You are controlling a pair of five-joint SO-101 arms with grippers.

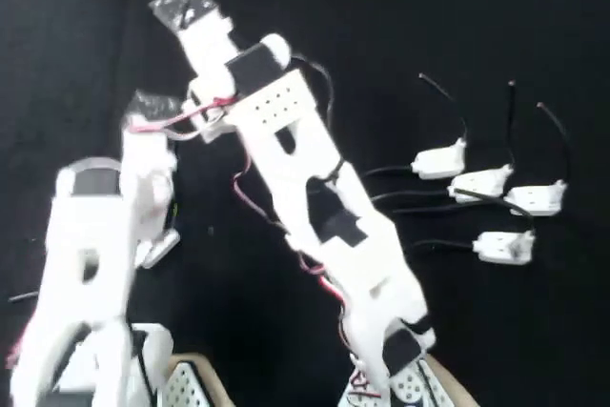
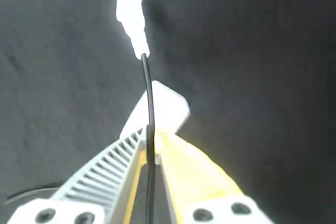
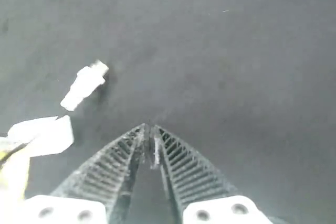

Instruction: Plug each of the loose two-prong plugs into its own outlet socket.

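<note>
Your left gripper (image 2: 153, 125) is clamped on the black cord (image 2: 148, 90), not on the plug itself. The cord runs up the seam between the ribbed grey finger and the yellow one. The white two-prong plug (image 2: 131, 11) stands out past the fingertips, clear of them, with what look like its prongs at the far end. Holding it by the lead leaves the whole plug body free, which probably suits bringing it to a socket. It also lets the plug swing or twist (a cord is a poor handle for pushing). The plug sits over the black table cloth (image 2: 262, 51); whether it touches the cloth I cannot tell.

Your right gripper (image 3: 149, 132) has its jaws pressed together with nothing between them. It hangs over bare cloth with that same plug near it, off to one side. I read it as placed to help, either to steady the plug body or to take it over.

In the high view, four white connector bodies (image 1: 481, 181) with black leads lie grouped on the right arm's side of the table, well apart from both grippers. You cannot tell from here whether they are sockets, plugs or mated pairs. The held plug is not yet seated, so a firmer grip on its body seems the next need.
</note>
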